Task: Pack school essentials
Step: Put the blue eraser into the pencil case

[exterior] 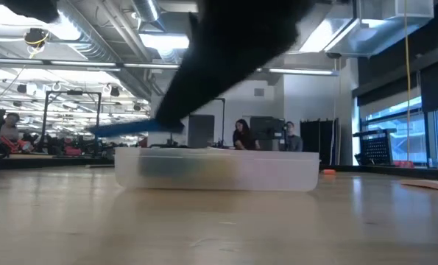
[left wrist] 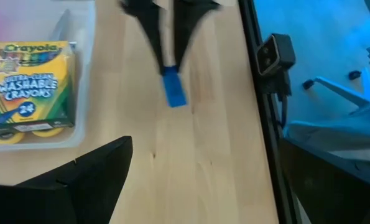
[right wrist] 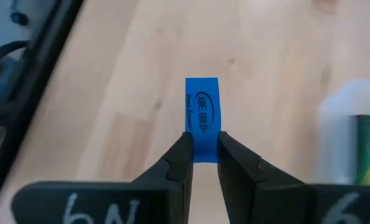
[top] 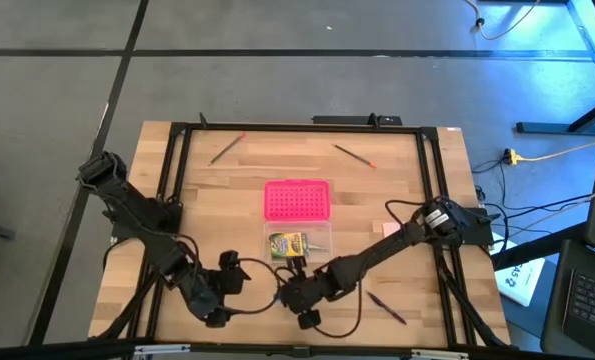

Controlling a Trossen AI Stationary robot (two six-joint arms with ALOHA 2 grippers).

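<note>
Currently: right gripper (right wrist: 202, 155), jaws closed on the blue eraser (right wrist: 201, 112), held above the worktop (top: 227, 190) just beside the clear box (left wrist: 82, 93) with the crayon box (left wrist: 32, 84) inside. I'd carry it fully over the rim before releasing. Left gripper (top: 217, 290) waits nearby; its jaws stand open, empty.

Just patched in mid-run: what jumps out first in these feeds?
The right gripper, near the table's front edge, pinches a blue eraser between its fingers, just in front of the clear box. That box already holds the crayon box, with the bright pink dotted lid lying just behind it. The left gripper waits close by, left of the box.
</note>
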